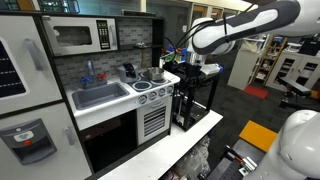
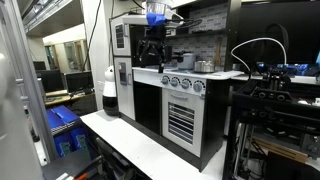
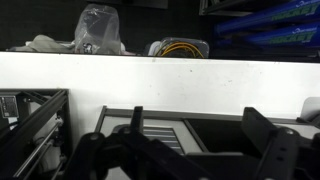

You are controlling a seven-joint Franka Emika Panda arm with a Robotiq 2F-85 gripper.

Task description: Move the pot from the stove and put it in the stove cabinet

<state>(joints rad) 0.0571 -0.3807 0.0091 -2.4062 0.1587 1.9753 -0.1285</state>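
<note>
On the white stove (image 1: 163,87) the pot (image 1: 157,75) seemingly stands upright, fingers (image 3: 255,128) spread apart.

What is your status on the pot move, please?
Gripper open, empty, clear of the pot. Pot sits on the stove, untouched. Door of the stove cabinet looks shut: open it first.
</note>
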